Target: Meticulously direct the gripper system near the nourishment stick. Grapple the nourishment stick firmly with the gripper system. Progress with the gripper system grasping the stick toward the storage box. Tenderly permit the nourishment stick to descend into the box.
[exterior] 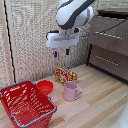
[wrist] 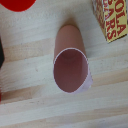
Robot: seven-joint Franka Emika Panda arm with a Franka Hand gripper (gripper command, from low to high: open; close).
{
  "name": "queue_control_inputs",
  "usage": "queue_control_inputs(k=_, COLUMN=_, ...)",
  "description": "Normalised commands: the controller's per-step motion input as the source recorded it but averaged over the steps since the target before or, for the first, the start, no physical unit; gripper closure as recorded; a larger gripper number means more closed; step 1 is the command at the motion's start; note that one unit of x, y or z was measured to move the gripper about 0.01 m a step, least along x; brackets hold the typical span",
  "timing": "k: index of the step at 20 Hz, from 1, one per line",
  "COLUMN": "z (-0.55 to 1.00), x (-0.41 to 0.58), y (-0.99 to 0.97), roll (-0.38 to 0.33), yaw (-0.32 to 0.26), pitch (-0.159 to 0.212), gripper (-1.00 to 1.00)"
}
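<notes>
The pincer (exterior: 61,52) hangs high above the table (exterior: 100,102), its two blue-tipped fingers spread apart with nothing between them. It is probably held up there so that it clears the things below before coming down.

The nourishment stick (exterior: 66,75) is below the pincer, propped on edge beside the pink mug (exterior: 71,91), not yet touched. The red bowl (exterior: 45,87) sits just beside it. The storage box (exterior: 26,103) stands well off to the pincer's side, toward the exterior view's left, open-topped and apparently empty.

Only the exterior view shows more than slivers of the pincer and the box. The wrist view looks straight down into the mug (wrist: 71,66) and catches only a corner of the stick (wrist: 111,19), so the pincer appears centred over the mug rather than the stick. It must shift before descending.
</notes>
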Motion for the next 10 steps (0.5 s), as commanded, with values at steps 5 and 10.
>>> queue_control_inputs(k=5, z=-0.23, x=0.269, y=-0.46, roll=0.000, yaw=0.091, pitch=0.009, gripper=-1.00)
queue_control_inputs(k=10, z=-0.22, x=0.207, y=-0.47, roll=0.000, yaw=0.093, pitch=0.000, gripper=-1.00)
